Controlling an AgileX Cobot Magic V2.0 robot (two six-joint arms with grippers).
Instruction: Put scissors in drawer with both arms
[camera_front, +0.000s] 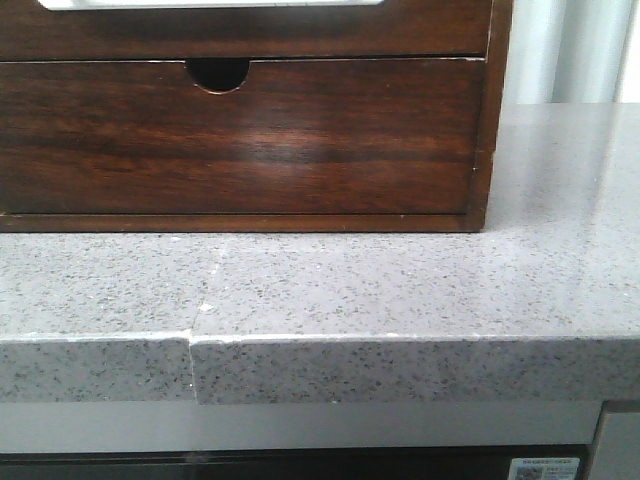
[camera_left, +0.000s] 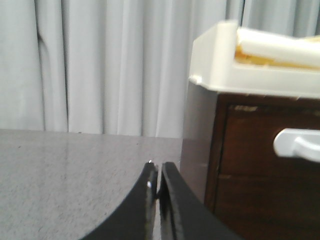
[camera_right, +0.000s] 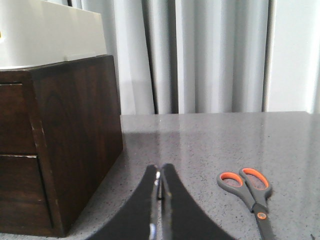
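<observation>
Drawer (camera_front: 240, 140) fully shut in its cabinet frame (camera_front: 485, 120), finger notch (camera_front: 217, 74) untouched, contents not visible; the scissors (camera_right: 252, 192) (grey blades, orange-lined handles) lie flat on the grey speckled surface (camera_front: 400, 290), off the cabinet's right side, well apart from the drawer and ungrasped. Left end effector (camera_left: 158, 182) has fingers pressed together on nothing, near the cabinet's left side below the white tray (camera_left: 220, 60) on top; right end effector (camera_right: 160, 180) likewise closed and empty, between cabinet and scissors. Judgement: task not begun — opening the drawer, picking up the scissors, placing them inside all remain.
</observation>
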